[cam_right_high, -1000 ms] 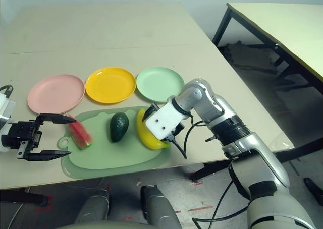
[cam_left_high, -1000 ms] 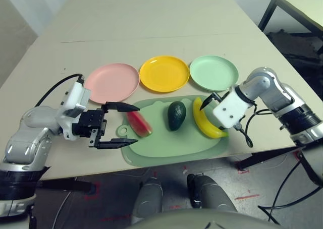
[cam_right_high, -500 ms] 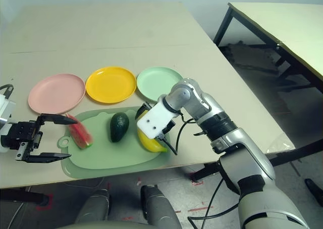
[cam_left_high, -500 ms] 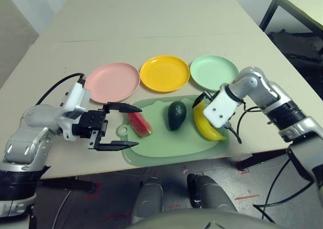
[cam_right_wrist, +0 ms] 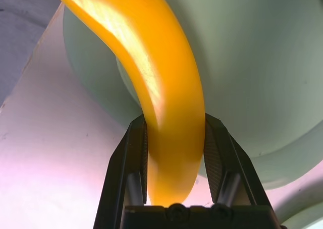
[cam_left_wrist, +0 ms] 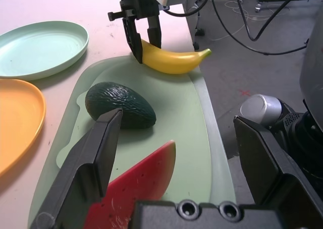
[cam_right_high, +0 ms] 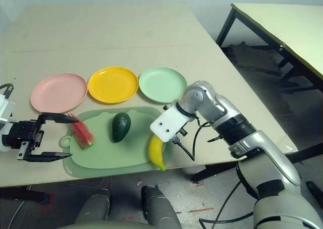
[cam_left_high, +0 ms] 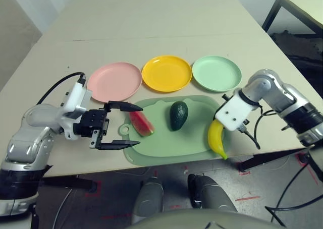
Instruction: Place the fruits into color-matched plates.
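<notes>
I have the banana (cam_right_wrist: 169,88) in my right gripper (cam_right_wrist: 175,125), its two fingers closed in on either side of it near one end — they touch both its flanks, and only the fruit's own width keeps them apart. The rest of the banana reaches out beyond the fingertips, over the right end of the green mat (cam_left_high: 166,156), with its far tip pointing toward the robot's side of the table (cam_left_high: 151,17).

My left gripper (cam_left_high: 132,125) is wide open with nothing between its fingers. The watermelon wedge (cam_left_high: 141,123) lies on the mat just beyond those fingertips, near the mat's handle loop. The avocado (cam_left_high: 178,115) rests on the mat between the wedge and the banana, touching neither.

Past the mat's far edge I see the three plates in a row: the pink plate (cam_left_high: 115,81) on the left, the yellow plate (cam_left_high: 166,73) in the middle, and the mint green plate (cam_left_high: 216,73) on the right — that last one just beyond my right gripper. All three are bare.
</notes>
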### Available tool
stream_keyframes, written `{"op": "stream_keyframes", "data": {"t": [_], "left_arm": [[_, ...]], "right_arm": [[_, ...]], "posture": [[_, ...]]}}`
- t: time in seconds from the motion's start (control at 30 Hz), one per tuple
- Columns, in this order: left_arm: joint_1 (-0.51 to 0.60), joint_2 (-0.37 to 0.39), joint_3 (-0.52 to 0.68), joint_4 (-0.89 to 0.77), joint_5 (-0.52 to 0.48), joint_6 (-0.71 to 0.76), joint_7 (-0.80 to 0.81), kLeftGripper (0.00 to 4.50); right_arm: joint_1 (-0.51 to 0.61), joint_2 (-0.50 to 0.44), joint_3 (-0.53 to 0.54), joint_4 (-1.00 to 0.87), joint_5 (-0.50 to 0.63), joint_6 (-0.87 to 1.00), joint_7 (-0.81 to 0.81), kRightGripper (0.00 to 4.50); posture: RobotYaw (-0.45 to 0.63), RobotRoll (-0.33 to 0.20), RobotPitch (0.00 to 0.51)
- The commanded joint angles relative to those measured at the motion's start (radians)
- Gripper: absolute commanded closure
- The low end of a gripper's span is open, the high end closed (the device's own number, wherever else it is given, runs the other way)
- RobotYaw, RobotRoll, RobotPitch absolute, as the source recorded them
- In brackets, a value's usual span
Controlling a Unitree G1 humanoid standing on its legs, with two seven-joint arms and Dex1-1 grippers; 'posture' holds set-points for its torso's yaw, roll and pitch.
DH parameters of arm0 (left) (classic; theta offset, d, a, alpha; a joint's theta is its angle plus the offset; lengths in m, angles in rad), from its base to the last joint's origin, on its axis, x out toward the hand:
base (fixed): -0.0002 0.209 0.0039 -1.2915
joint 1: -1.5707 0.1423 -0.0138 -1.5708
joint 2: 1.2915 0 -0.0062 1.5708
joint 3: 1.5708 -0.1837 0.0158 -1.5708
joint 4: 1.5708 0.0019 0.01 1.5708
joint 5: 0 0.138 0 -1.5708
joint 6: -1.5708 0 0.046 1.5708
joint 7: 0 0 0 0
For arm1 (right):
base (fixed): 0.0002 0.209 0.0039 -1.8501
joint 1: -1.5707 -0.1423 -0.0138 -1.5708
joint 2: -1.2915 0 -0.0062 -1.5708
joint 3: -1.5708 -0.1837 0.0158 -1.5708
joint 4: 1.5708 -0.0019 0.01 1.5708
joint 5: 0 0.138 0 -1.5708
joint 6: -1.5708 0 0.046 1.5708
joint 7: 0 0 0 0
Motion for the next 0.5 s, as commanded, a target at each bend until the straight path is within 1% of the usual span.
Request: {"op": "stream_keyframes", "data": {"t": [0.03,0.1,0.23,0.33,0.43,0.5], "left_arm": [[-0.016,-0.008,-0.003,0.004,-0.014,0.062,0.054,0.00],[-0.025,-0.007,-0.002,-0.006,-0.028,0.102,0.082,0.00],[-0.047,-0.009,0.001,-0.015,-0.032,0.131,0.114,0.00],[-0.063,-0.012,-0.003,-0.007,-0.005,0.127,0.151,0.00],[-0.080,-0.014,0.000,-0.021,-0.039,0.227,0.227,0.00],[-0.101,-0.020,-0.003,-0.034,-0.038,0.278,0.291,0.00]], "right_arm": [[-0.096,0.030,-0.031,0.103,0.010,0.027,0.005,2.98],[-0.180,0.074,-0.057,0.214,-0.003,0.026,-0.002,2.98],[-0.340,0.169,-0.084,0.449,-0.044,-0.004,-0.057,2.98],[-0.435,0.258,-0.103,0.604,-0.075,0.002,-0.147,2.98],[-0.516,0.352,-0.143,0.723,-0.086,0.063,-0.276,2.98],[-0.559,0.413,-0.169,0.789,-0.090,0.100,-0.365,2.98]], "posture": [[0.09,0.000,0.136],[0.09,0.000,0.135],[0.10,0.000,0.136],[0.10,0.000,0.138],[0.11,0.000,0.141],[0.11,0.000,0.145]]}}
